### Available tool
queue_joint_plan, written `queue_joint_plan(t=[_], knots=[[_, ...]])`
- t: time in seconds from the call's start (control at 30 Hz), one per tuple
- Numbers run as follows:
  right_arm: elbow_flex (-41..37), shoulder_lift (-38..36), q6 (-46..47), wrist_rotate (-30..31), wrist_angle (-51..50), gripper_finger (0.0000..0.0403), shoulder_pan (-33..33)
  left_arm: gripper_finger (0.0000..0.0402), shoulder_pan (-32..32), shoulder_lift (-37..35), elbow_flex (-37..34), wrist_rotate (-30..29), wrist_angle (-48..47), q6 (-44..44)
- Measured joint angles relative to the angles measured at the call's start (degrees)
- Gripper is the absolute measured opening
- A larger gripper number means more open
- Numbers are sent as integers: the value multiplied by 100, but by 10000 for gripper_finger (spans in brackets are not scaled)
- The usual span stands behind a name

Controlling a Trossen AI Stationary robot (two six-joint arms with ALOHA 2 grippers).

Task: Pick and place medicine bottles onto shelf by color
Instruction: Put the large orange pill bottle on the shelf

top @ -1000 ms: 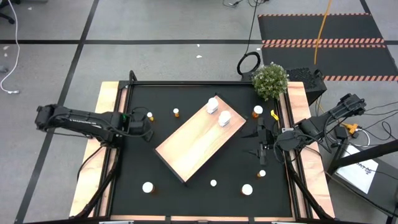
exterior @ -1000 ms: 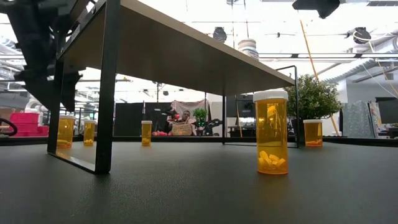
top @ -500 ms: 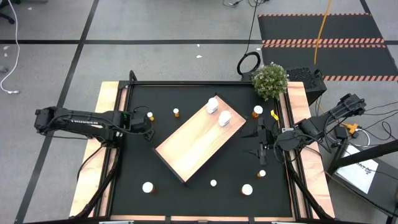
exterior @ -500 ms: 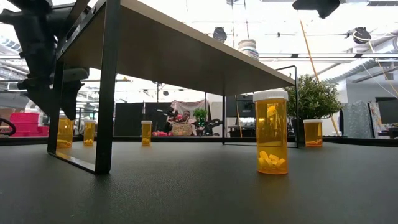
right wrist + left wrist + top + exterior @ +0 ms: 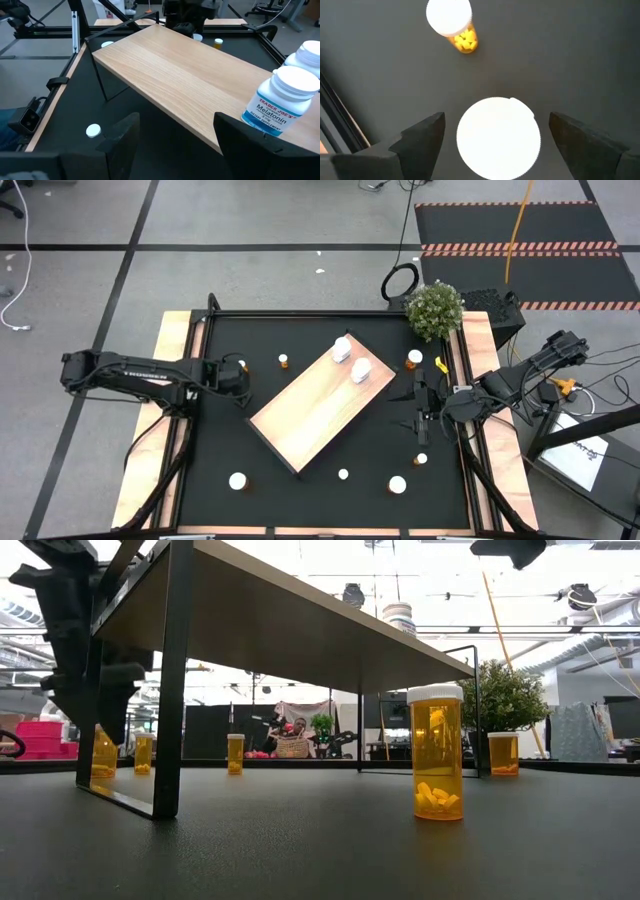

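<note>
The shelf (image 5: 320,405), a pale wooden board on thin black legs, stands slantwise in the middle of the black mat. Two white medicine bottles (image 5: 341,350) (image 5: 361,370) stand on its far end. Several orange white-capped bottles stand on the mat. My left gripper (image 5: 495,145) is open and points down over one of them at the far left (image 5: 241,366). Its fingers (image 5: 422,137) stand on either side of that bottle's white cap (image 5: 498,137) without touching it. My right gripper (image 5: 418,408) waits open, raised, just right of the shelf.
Other orange bottles stand at the back (image 5: 283,361) (image 5: 415,359) and along the near side (image 5: 238,480) (image 5: 343,474) (image 5: 397,484) (image 5: 421,460). A potted plant (image 5: 435,308) sits at the far right corner. A black frame rail (image 5: 200,380) runs close to the left gripper.
My left gripper has sunk and gone a little toward the shelf, coming down over the orange bottle at the far left. Its fingers have stayed open. No bottle has moved.
</note>
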Motion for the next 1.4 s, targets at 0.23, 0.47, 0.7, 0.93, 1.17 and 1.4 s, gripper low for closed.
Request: queue_joint_plan(t=[0.23, 0.47, 0.7, 0.93, 1.17, 1.4], knots=[[0, 0, -75, -1, 2, 251, 0, 300, 192, -19, 0, 115, 3, 136], [0, 0, -88, -2, 1, 251, 0, 259, 208, -19, 95, 133, -8, 280], [0, 0, -88, -2, 1, 251, 0, 217, 206, -19, 301, 195, 0, 347], [0, 2, -78, -2, 1, 251, 0, 224, 204, -19, 310, 327, -24, 396], [0, 2, -16, -2, -1, 251, 2, 242, 190, -19, 310, 329, -56, 389], [0, 2, 45, -2, -4, 251, 2, 243, 72, -17, 310, 327, -58, 344]])
